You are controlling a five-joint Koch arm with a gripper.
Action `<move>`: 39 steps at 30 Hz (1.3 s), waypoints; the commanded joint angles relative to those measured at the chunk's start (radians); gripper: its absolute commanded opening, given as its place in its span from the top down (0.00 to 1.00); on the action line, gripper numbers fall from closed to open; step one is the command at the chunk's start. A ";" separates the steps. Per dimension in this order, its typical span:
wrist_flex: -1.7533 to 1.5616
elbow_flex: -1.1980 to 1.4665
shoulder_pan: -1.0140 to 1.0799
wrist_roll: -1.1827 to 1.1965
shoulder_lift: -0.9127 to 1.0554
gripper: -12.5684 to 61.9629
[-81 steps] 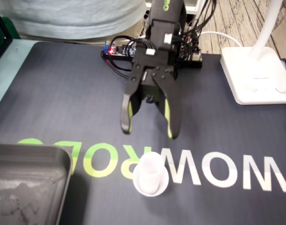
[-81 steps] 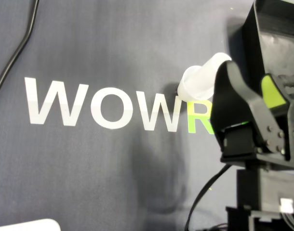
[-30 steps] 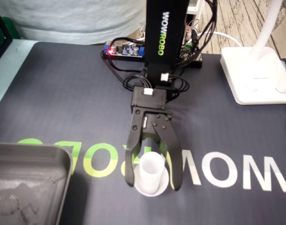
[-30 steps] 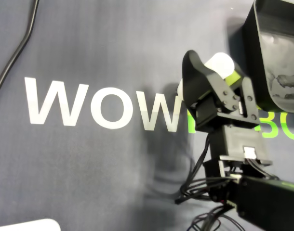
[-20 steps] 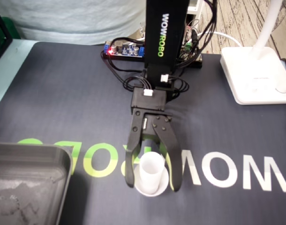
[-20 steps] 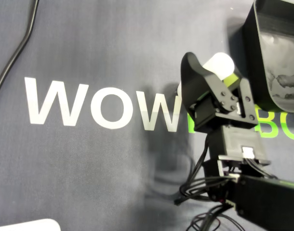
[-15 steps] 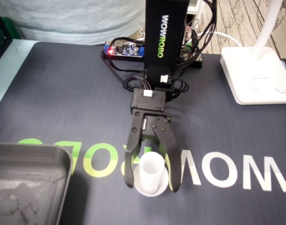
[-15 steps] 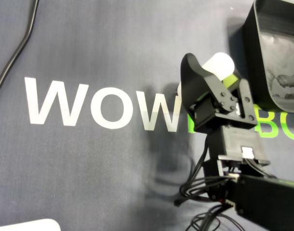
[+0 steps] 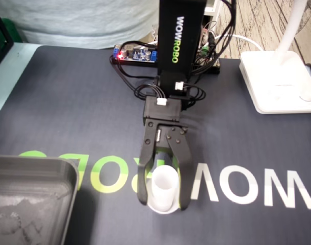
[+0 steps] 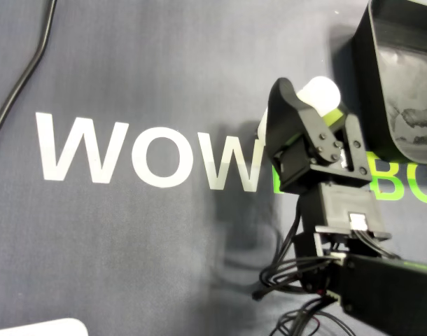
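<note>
Two things lie off to the claw's (image 9: pixel 162 203) sides in the fixed view: a grey tray (image 9: pixel 69 171) well to its left and a white lamp base (image 9: pixel 278 81) far off to its upper right. A circuit board (image 9: pixel 137 53) sits behind the arm. None of them crowds the claw. The tray's floor shows pale scuff marks (plainer in the overhead view (image 10: pixel 402 77)).

The small white cup (image 9: pixel 164 185) stands upside down on the dark mat (image 9: pixel 69 102), directly between the jaws. They are partly spread, one on each side of it. The right jaw looks to be at the cup wall and the left a sliver off, so no firm hold shows.

Compared with half a second ago, the jaws have drawn closer together around the cup (image 10: pixel 318 89), which has not shifted.
</note>
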 commanded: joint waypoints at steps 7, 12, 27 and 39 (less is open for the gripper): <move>-0.058 -0.029 -0.018 0.015 0.002 0.59; -0.057 -0.035 -0.020 0.021 -0.014 0.63; -0.063 -0.060 -0.044 0.063 -0.041 0.75; -0.067 -0.087 -0.049 0.072 -0.054 0.80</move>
